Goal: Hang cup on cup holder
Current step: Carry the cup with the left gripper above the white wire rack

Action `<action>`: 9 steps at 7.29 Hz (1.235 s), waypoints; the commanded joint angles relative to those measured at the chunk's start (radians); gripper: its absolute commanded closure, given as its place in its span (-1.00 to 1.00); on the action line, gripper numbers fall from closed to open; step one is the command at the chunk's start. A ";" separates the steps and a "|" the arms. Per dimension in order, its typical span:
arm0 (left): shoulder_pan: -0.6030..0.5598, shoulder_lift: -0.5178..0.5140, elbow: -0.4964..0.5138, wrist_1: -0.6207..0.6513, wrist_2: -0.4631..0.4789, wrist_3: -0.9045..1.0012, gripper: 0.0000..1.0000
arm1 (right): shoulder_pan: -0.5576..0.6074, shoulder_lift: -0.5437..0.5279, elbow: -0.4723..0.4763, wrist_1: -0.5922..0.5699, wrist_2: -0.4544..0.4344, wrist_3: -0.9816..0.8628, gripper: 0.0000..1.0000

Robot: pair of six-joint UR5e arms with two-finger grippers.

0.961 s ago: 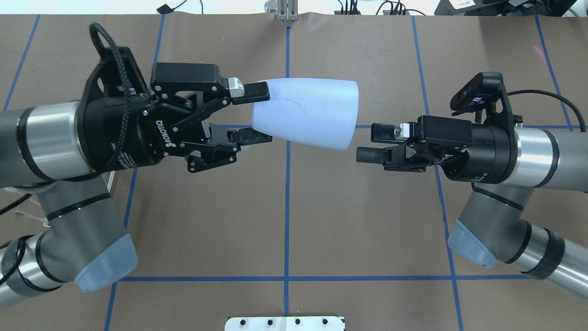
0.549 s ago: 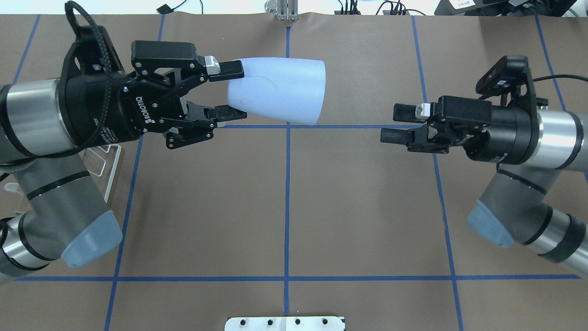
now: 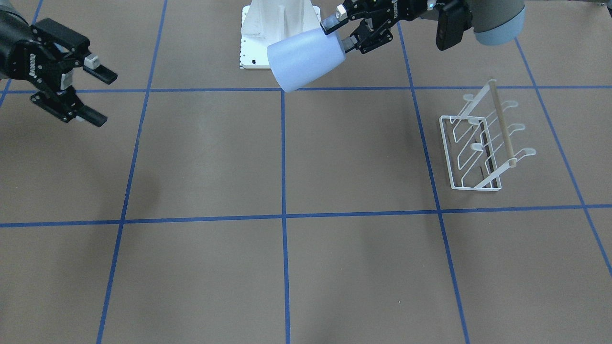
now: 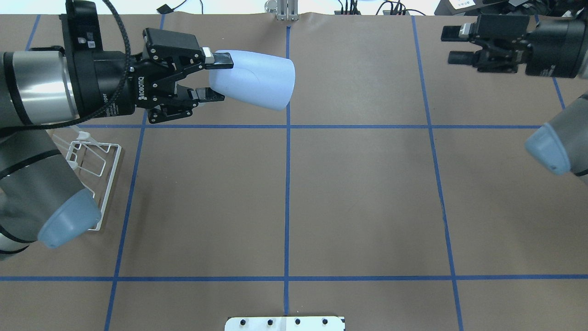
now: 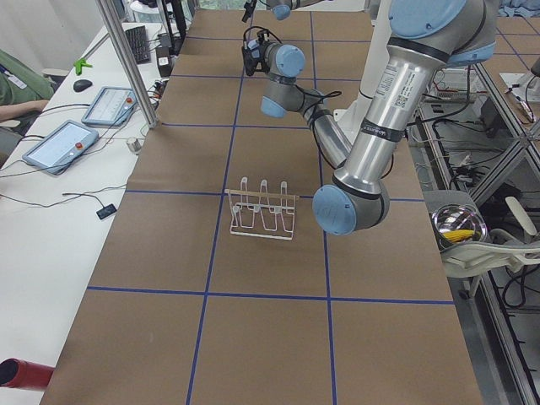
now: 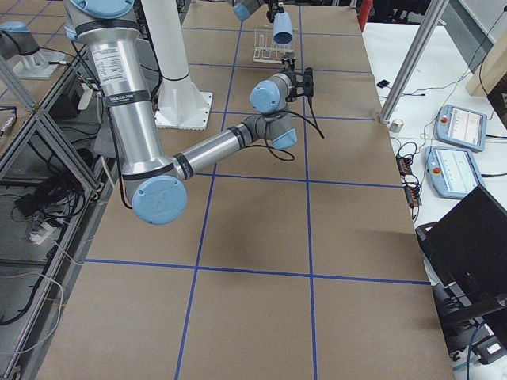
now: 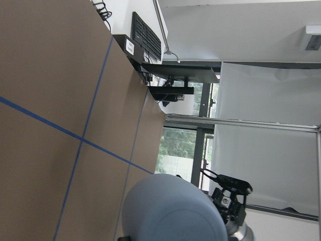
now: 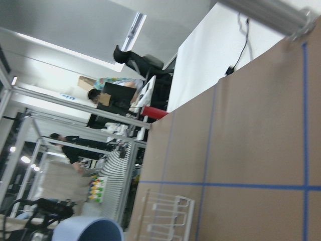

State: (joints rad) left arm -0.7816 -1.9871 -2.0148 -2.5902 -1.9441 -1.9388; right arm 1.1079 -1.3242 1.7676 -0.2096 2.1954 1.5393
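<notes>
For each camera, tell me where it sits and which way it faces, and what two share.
Overhead: behind the robot, looking down; left gripper holding the cup, right gripper open.
Front-facing: across the table, facing the robot; both grippers, cup holder.
Exterior left: table's left end; left arm near, cup holder.
Exterior right: opposite end; right arm near.
Left wrist: along the cup toward the right gripper.
Right wrist: toward cup rim and cup holder.
Shared: both wrist views see the cup.

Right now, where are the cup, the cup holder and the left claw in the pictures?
cup [image 4: 257,82]: overhead view, middle of its side wall.
cup holder [image 3: 503,124]: front-facing view, middle of its wooden top bar.
left claw [image 4: 220,77]: overhead view, midway between its fingertips, at the cup's base.
</notes>
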 commanded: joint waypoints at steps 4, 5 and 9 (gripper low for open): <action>-0.172 0.001 -0.165 0.785 -0.091 0.606 1.00 | 0.196 -0.024 0.003 -0.676 -0.040 -0.679 -1.00; -0.198 0.002 -0.180 0.896 -0.091 0.706 1.00 | 0.211 -0.029 0.004 -0.821 -0.046 -0.844 -1.00; -0.295 0.007 -0.193 1.279 -0.091 1.134 1.00 | 0.241 -0.157 0.021 -1.176 0.002 -1.230 -1.00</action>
State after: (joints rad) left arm -1.0549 -1.9813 -2.2114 -1.4173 -2.0356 -0.9239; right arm 1.3469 -1.4390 1.7820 -1.2824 2.1696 0.3944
